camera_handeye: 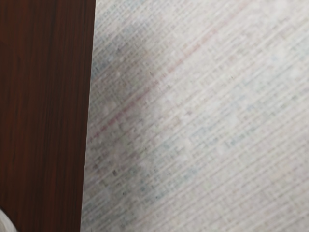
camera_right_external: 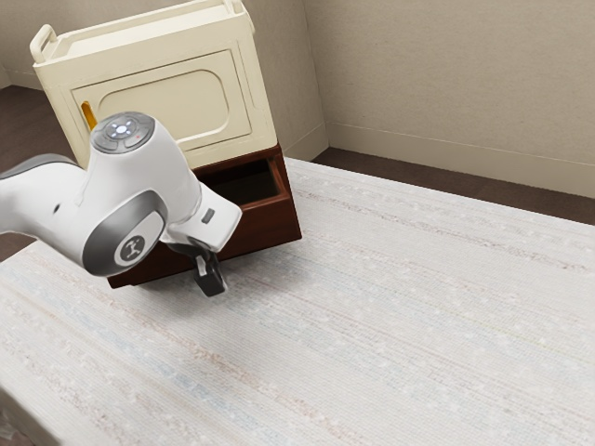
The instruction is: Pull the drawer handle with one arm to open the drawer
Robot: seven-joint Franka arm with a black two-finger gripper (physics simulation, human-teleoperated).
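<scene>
My gripper [camera_right_external: 211,275] points down, low in front of the reddish-brown wooden unit [camera_right_external: 273,224]. Whether it touches the wood I cannot tell. Above the wooden front is a dark opening [camera_right_external: 246,183], partly behind my hand. The arm covers much of the unit's front, and I cannot make out the drawer handle. In the wrist view, a dark wooden surface [camera_handeye: 43,106] with a straight edge lies beside the pale cloth. Part of a pale rounded thing [camera_handeye: 6,226] appears at that view's corner; what it is I cannot tell.
A cream cabinet [camera_right_external: 206,130] with a yellow handle [camera_right_external: 88,114] rests on top of the wooden unit. Striped pale cloth [camera_right_external: 390,307] spreads out in front of it. Behind stands a beige wall [camera_right_external: 446,84].
</scene>
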